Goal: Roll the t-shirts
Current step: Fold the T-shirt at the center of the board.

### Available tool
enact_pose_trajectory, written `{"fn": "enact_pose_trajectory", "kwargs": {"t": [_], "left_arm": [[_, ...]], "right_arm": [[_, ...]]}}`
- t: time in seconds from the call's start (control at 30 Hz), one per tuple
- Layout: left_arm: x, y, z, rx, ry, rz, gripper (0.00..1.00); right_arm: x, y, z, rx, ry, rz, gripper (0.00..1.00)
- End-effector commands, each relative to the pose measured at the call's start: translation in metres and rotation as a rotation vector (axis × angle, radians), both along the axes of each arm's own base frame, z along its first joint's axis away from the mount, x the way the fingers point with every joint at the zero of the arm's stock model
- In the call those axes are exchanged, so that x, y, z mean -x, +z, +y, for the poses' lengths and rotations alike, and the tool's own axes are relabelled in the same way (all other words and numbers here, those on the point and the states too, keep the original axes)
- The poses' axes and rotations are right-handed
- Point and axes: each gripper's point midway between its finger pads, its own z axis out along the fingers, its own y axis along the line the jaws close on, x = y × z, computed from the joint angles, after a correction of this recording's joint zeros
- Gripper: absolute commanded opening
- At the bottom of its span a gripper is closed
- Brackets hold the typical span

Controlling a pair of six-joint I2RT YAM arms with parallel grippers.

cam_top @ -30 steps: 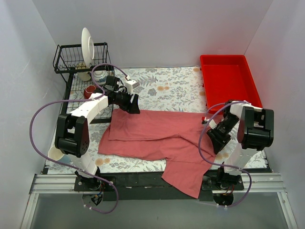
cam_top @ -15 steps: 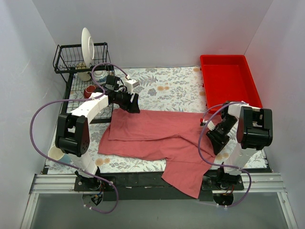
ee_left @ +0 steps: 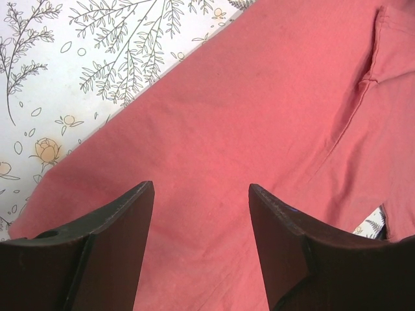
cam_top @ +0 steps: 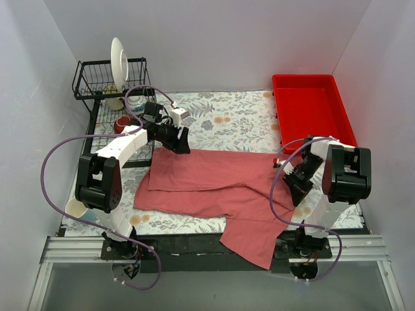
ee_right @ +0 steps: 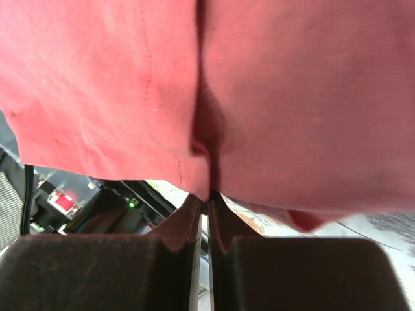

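The salmon-pink t-shirt [cam_top: 214,181] lies spread on the floral mat, and one part of it hangs over the near table edge. My left gripper [cam_top: 181,148] hovers open over the shirt's far left corner. In the left wrist view the cloth [ee_left: 259,116] fills the space under the left gripper [ee_left: 201,188], and nothing is between the fingers. At the shirt's right edge, my right gripper [cam_top: 293,189] is shut on a pinch of cloth. In the right wrist view the fabric [ee_right: 272,97] bunches into a fold at the tips of the right gripper [ee_right: 209,197].
A red plastic tray [cam_top: 305,78] stands at the back right. At the back left, a black wire rack [cam_top: 97,81] holds a white plate [cam_top: 118,58] and cups. A cup [cam_top: 76,210] sits at the near left. The floral mat [cam_top: 227,120] covers the table.
The right gripper has closed on the shirt's right edge and shifted slightly toward the back. The left arm has not moved.
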Motion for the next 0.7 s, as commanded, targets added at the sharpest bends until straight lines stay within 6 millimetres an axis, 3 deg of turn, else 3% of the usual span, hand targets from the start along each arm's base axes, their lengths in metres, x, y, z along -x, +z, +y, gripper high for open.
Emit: {"fn": "enact_pose_trajectory", "kwargs": {"t": [0.0, 0.17, 0.23, 0.27, 0.3, 0.4, 0.43, 0.67], "left_arm": [[-0.011, 0.016, 0.002, -0.012, -0.029, -0.076, 0.59], [-0.035, 0.012, 0.018, -0.130, -0.040, -0.156, 0.61], [-0.055, 0.019, 0.023, -0.176, -0.044, -0.210, 0.61], [-0.059, 0.004, 0.029, -0.218, -0.039, -0.171, 0.61], [-0.074, 0.017, 0.032, -0.234, -0.046, -0.214, 0.61], [-0.087, 0.007, 0.047, -0.279, -0.024, -0.178, 0.61], [-0.095, 0.013, 0.049, -0.287, -0.034, -0.201, 0.61], [-0.102, 0.002, 0.073, -0.388, -0.090, -0.148, 0.60]], "right_arm": [[-0.013, 0.017, -0.006, 0.026, 0.019, -0.046, 0.06], [-0.027, 0.049, -0.017, 0.060, 0.081, -0.153, 0.01], [-0.033, 0.055, -0.020, 0.073, 0.092, -0.194, 0.01], [-0.040, 0.059, -0.022, 0.086, 0.094, -0.235, 0.01], [-0.044, 0.061, -0.022, 0.091, 0.091, -0.255, 0.01], [-0.056, 0.065, -0.019, 0.090, 0.056, -0.318, 0.01], [-0.058, 0.066, -0.017, 0.084, 0.041, -0.328, 0.01], [-0.069, 0.069, 0.003, 0.024, -0.062, -0.371, 0.01]]}}
